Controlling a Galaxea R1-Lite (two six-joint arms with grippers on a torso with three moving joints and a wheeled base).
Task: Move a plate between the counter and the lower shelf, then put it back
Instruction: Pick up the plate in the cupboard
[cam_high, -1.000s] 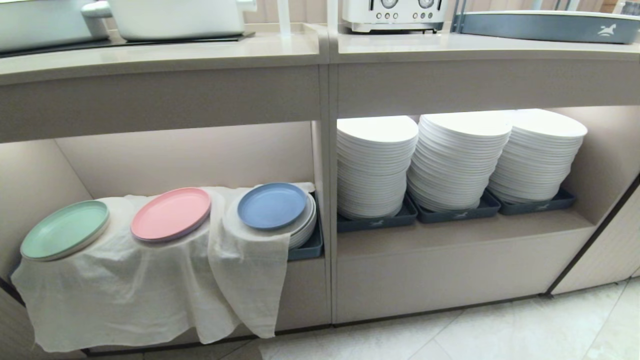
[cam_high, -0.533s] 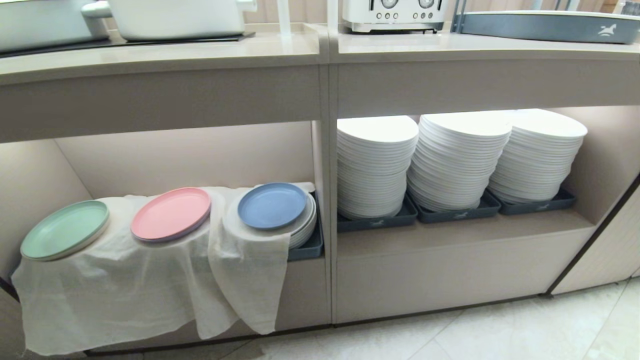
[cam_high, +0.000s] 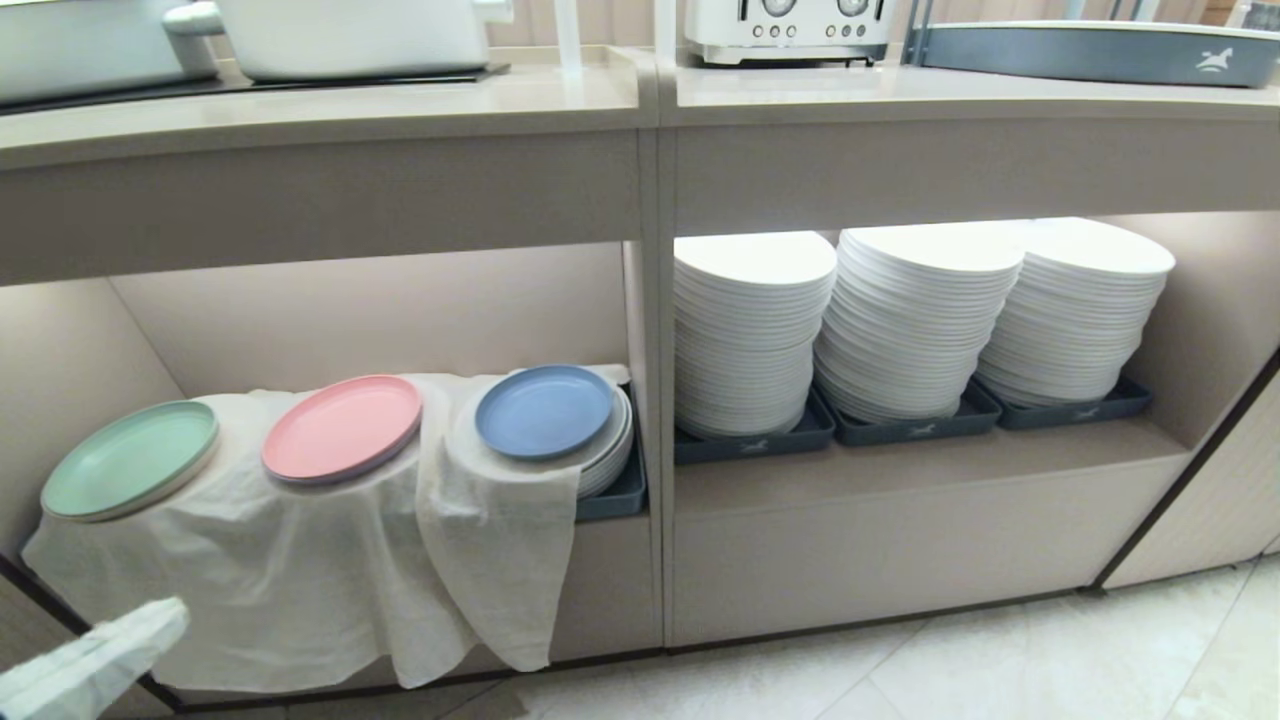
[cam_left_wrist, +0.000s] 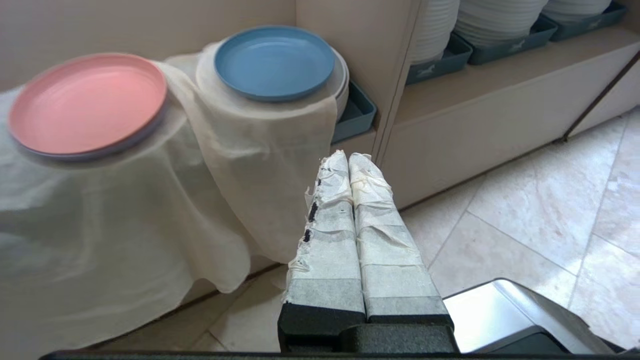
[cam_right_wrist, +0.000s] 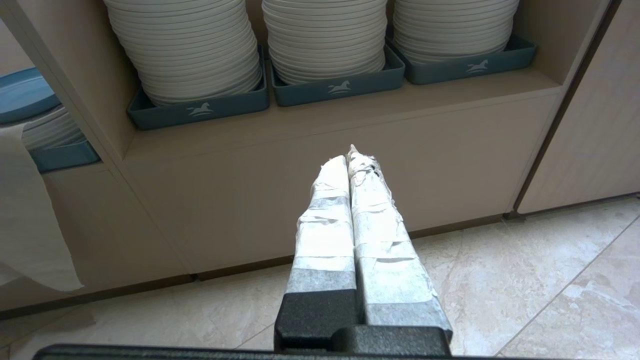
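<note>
Step in hand, as I read it: approach for the first pick. The plate (cam_high: 543, 410) sat on the lower shelf (cam_high: 300, 330), resting on a white cloth (cam_high: 300, 570) draped over a low stack of white plates (cam_high: 610, 455) in a grey tray (cam_high: 620, 497), at the compartment's right end next to the divider. Nothing was gripped. The worktop (cam_high: 400, 105) above carried no blue plate.

Left gripper (cam_left_wrist: 348, 159): fingers pressed together, empty, low in front of the cloth, below and short of the plate. In the head view only its taped tip (cam_high: 100, 650) showed, at the bottom-left corner. Right gripper (cam_right_wrist: 350, 157): fingers pressed together, empty, parked low in front of the neighbouring compartment with three tall plate stacks (cam_right_wrist: 320, 35).

Next move, my judgement: fingers have to open, rise to rim height and come in at the plate's near edge. The rim overhangs little and lies on loose cloth, so snagging fabric looked like the risk. The pink plate (cam_high: 342, 428) sat just beside it and the green plate (cam_high: 130, 460) further left; neither is the target.

Markings: no readable text. White horse logo on the tray fronts (cam_right_wrist: 200, 109) and on the large grey tray on the worktop (cam_high: 1215, 60). Toaster (cam_high: 785, 30) dials unreadable.
</note>
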